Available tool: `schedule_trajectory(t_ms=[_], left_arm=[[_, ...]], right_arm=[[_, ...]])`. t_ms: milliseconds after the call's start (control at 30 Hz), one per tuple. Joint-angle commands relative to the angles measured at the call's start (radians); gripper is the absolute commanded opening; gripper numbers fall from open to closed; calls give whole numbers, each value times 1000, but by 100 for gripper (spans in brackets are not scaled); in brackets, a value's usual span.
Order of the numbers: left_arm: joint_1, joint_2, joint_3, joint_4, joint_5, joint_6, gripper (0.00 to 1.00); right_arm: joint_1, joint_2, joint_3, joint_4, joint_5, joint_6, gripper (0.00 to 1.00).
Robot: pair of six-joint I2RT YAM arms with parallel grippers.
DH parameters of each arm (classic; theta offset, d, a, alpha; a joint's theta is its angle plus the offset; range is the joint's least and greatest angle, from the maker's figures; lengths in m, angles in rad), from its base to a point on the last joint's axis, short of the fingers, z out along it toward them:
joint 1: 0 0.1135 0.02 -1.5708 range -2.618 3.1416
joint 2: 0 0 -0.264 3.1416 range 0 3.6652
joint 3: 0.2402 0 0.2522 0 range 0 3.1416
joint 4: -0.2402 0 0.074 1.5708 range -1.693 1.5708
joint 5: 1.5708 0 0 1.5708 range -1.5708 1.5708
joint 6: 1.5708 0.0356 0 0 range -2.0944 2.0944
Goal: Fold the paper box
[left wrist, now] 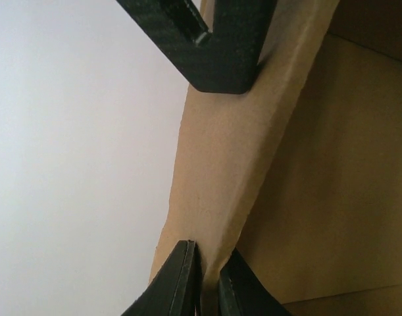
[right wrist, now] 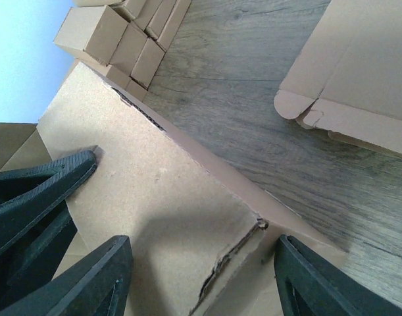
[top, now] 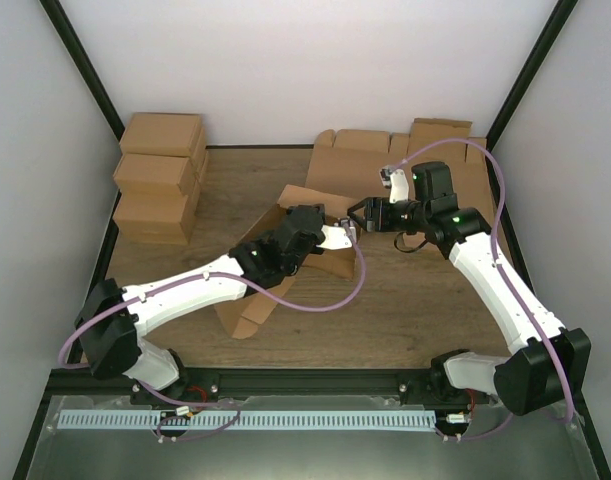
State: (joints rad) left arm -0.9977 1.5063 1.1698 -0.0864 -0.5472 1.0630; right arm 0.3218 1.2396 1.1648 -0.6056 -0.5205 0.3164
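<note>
The paper box (top: 243,308) is a brown die-cut piece, partly raised, in the middle of the table. My left gripper (top: 345,235) is shut on a thin upright flap of it; the left wrist view shows the fingers (left wrist: 207,257) pinching that cardboard edge (left wrist: 220,164). My right gripper (top: 361,213) is open just right of it. In the right wrist view its jaws (right wrist: 202,245) straddle a box panel (right wrist: 154,191) with a torn crease, without touching it. The left gripper's fingers (right wrist: 36,197) show at the left there.
Several finished brown boxes (top: 160,175) are stacked at the back left. A sheaf of flat cardboard blanks (top: 405,160) lies at the back right, also in the right wrist view (right wrist: 358,66). Black frame posts and white walls ring the table.
</note>
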Motion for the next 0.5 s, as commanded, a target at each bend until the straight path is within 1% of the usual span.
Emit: schedule_trajectory(t_ms=[0,267,300,333,367,467], left_arm=[[-8,2,-41,-32,53,-14,4],[-8,-15,-49,-70,81,-33,4],[-8,-16,-53,-70,80,-33,6],[-8,-19,-54,-69,81,-33,10],[-8,-21,-54,-69,81,-35,17],[-7,-28,-52,-75,93,-45,27]], right_arm=[[13,-11,-6,-18,1,8,63],[12,-74,-14,11,90,4,68],[11,-79,-16,16,92,5,68],[12,-80,-17,19,89,7,68],[12,-77,-16,20,85,9,68],[11,-56,-10,12,71,13,68]])
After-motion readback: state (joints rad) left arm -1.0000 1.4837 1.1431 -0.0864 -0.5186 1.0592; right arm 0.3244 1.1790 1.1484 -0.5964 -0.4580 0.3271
